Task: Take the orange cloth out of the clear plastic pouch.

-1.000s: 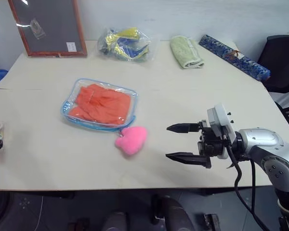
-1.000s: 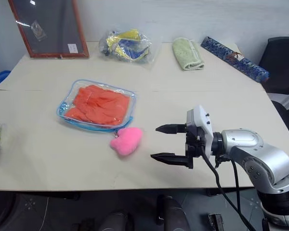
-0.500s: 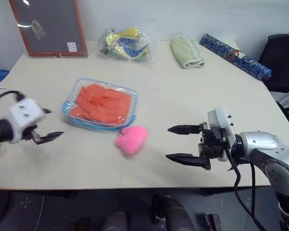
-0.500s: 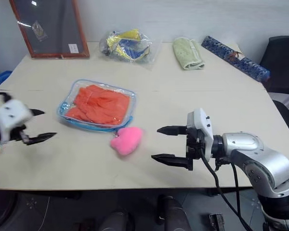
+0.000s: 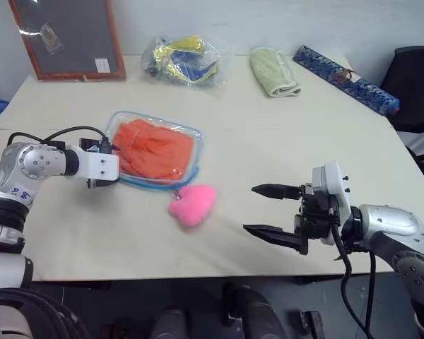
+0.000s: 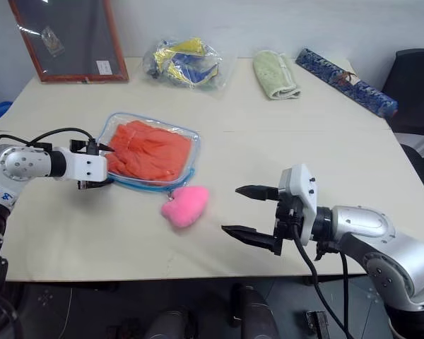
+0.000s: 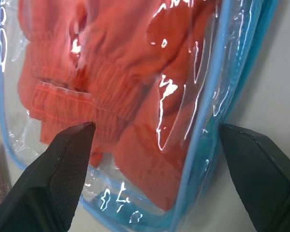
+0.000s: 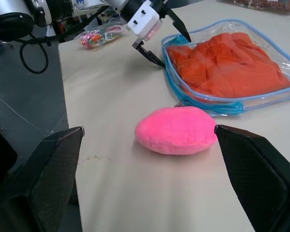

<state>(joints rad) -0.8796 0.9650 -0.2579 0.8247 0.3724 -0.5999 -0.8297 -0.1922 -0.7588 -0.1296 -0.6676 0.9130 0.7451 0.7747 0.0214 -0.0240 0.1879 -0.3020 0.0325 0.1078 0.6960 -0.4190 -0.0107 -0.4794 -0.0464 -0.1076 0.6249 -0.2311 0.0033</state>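
Note:
The clear plastic pouch (image 5: 196, 151) with blue edging lies flat on the table, left of centre, and the orange cloth (image 5: 155, 146) is folded inside it. Its pink plush charm (image 5: 192, 205) rests on the table by the pouch's near corner. My left gripper (image 5: 115, 166) is open at the pouch's left end, one finger to each side of that end; the left wrist view shows the pouch (image 7: 203, 145) and the cloth (image 7: 121, 87) close up between the black fingers (image 7: 63, 164). My right gripper (image 5: 250, 209) stands open above the table, right of the charm, pointing left with nothing in it.
Along the table's far edge are a framed board (image 5: 63, 39), a clear bag of yellow and blue items (image 5: 180, 60), a pale green towel (image 5: 274, 74) and a blue patterned roll (image 5: 345, 81). A black chair (image 5: 417, 85) stands at the right.
My left arm has come in from the left and swung right to the pouch's left end, its wrist rolling on the way. The right gripper has stayed in place, open.

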